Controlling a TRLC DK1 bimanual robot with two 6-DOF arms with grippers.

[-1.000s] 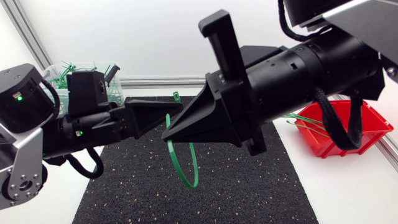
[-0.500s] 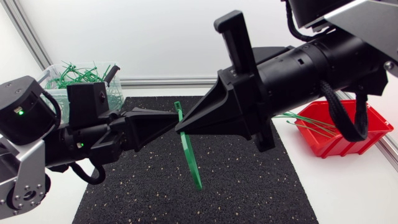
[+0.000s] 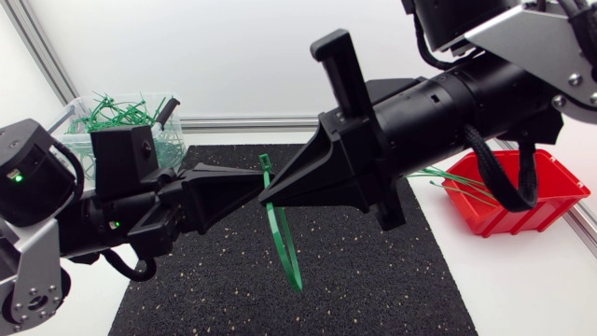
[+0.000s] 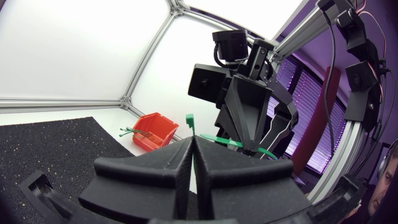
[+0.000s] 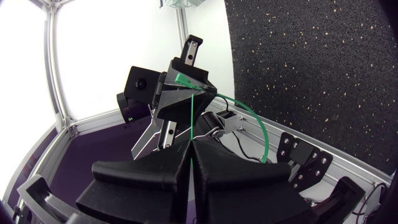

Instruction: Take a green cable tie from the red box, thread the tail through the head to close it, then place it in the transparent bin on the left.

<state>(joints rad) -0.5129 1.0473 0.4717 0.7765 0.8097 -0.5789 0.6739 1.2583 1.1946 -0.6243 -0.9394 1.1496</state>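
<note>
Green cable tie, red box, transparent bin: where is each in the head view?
green cable tie [image 3: 284, 245], head view, hanging loop.
red box [image 3: 527, 217], head view, front wall.
transparent bin [image 3: 173, 142], head view, side wall.

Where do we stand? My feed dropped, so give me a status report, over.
Jaws shut on the green cable tie, left gripper and right gripper tip to tip above the mat. Tie hangs looped, threading unclear. Nothing in the way.
</note>
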